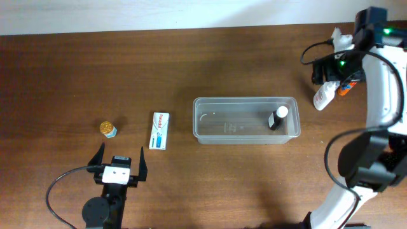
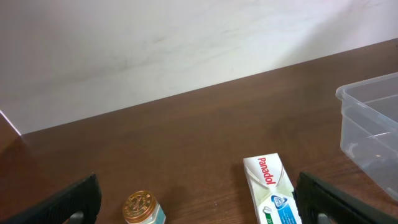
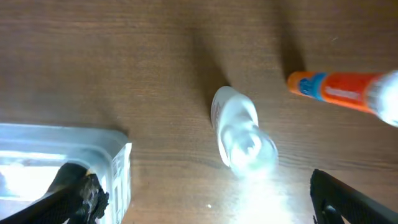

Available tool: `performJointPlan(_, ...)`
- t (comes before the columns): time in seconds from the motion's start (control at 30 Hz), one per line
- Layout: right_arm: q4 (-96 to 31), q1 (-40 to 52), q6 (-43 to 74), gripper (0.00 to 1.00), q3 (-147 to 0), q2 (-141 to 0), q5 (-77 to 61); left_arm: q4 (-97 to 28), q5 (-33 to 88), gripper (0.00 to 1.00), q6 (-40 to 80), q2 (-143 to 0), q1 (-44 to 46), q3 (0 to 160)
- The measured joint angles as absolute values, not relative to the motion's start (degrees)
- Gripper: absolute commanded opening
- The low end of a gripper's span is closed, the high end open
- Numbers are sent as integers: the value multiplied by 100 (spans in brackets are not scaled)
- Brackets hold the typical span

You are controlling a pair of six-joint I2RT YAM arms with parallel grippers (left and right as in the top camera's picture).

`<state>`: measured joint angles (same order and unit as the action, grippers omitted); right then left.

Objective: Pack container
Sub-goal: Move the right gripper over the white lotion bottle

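The container (image 1: 244, 100) is a clear plastic bin at the table's middle; a small black bottle with a white cap (image 1: 278, 117) lies in its right end. A white Panadol box (image 1: 159, 130) and a gold-lidded jar (image 1: 108, 129) lie to its left. My left gripper (image 1: 119, 163) is open and empty, just short of both; the left wrist view shows the box (image 2: 272, 190), the jar (image 2: 142, 208) and the container's corner (image 2: 367, 90). My right gripper (image 1: 334, 77) is open above a white bottle (image 3: 239, 134) standing next to an orange tube (image 3: 339, 90), right of the container (image 3: 118, 158).
The brown wooden table (image 1: 210, 63) ends at a pale wall along the far side (image 2: 155, 43). The right arm's base and cables (image 1: 365, 165) stand at the right edge. The white bottle (image 1: 324, 96) and the orange tube (image 1: 344, 90) sit near the far right corner.
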<state>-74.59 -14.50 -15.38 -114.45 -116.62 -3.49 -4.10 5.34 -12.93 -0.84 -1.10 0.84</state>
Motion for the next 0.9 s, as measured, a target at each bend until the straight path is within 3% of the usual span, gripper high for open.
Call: performJointPlan(0.9,-7299,-1850,-1551,94,-11413,-12331,-239,-410,534,99,-1293,-84,-110,84)
